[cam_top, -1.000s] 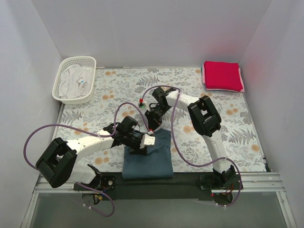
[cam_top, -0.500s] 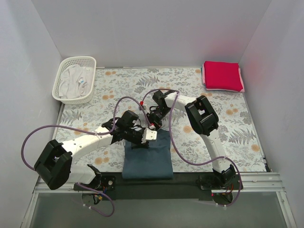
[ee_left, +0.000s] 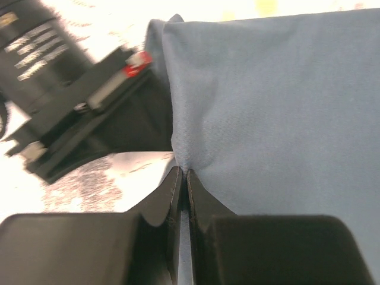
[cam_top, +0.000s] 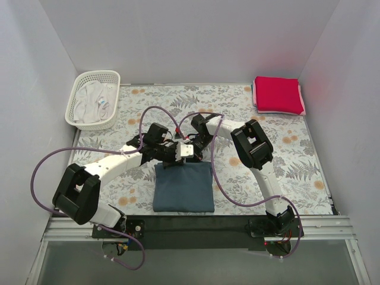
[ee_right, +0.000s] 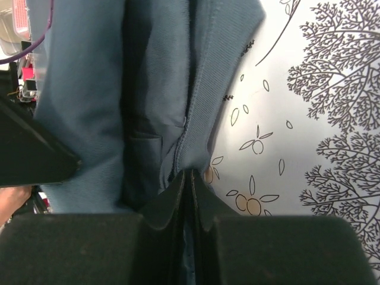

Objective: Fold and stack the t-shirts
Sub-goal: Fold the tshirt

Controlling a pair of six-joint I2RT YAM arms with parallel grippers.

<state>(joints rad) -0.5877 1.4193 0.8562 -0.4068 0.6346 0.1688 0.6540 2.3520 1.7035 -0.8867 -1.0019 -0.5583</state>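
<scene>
The dark slate blue t-shirt lies folded into a rectangle on the floral cloth at the near middle. My left gripper is shut on its far edge; the left wrist view shows blue cloth pinched between the fingers. My right gripper is shut on the same far edge just to the right; the right wrist view shows the hem between its fingers. The crimson red t-shirt lies folded on the pale pink t-shirt at the far right corner.
A white lattice basket holding white cloth stands at the far left. The grey-and-orange floral cloth covers the table. White walls close in on three sides. The two grippers sit close together over the shirt's far edge.
My left gripper has moved away from the arm bases with the blue shirt's edge, drawing the fold flat. The shirt now lies as a tidier rectangle.
</scene>
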